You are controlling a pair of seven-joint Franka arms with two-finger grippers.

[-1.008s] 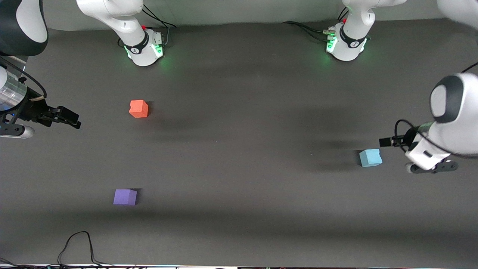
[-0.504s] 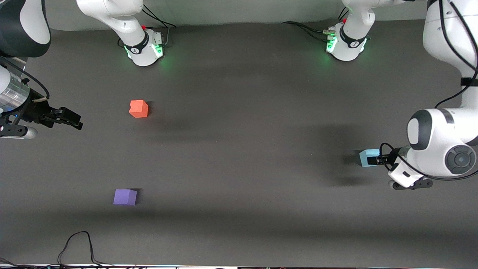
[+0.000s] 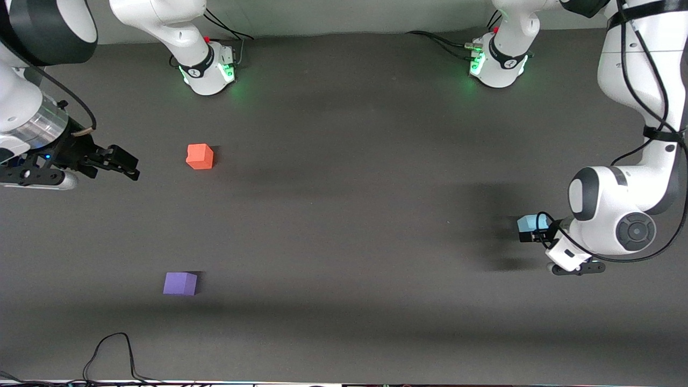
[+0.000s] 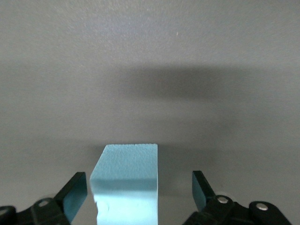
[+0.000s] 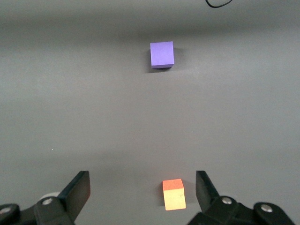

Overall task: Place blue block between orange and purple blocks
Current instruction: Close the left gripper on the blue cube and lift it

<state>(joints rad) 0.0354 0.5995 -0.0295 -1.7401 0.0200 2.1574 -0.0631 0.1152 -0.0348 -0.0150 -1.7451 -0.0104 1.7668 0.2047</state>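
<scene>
The light blue block [image 3: 526, 221] rests on the dark table at the left arm's end. My left gripper [image 3: 533, 232] is low over it and open. In the left wrist view the blue block [image 4: 125, 180] stands between the two fingers of the left gripper [image 4: 139, 188], close to one and with a clear gap to the other. The orange block [image 3: 200, 156] sits toward the right arm's end, and the purple block [image 3: 180, 283] lies nearer the front camera. My right gripper [image 3: 127, 165] hangs open and empty beside the orange block. The right wrist view shows the right gripper [image 5: 140, 187], the orange block [image 5: 173, 194] and the purple block [image 5: 162, 54].
The two arm bases [image 3: 207, 70] [image 3: 497, 64] stand along the table's back edge with their cables. A black cable [image 3: 113, 352] loops onto the table at the front edge, near the purple block. The dark table top [image 3: 344, 215] stretches between the blocks.
The left arm swung in and lowered its open gripper around the blue block. The right gripper drifted toward the orange block. None of the blocks moved.
</scene>
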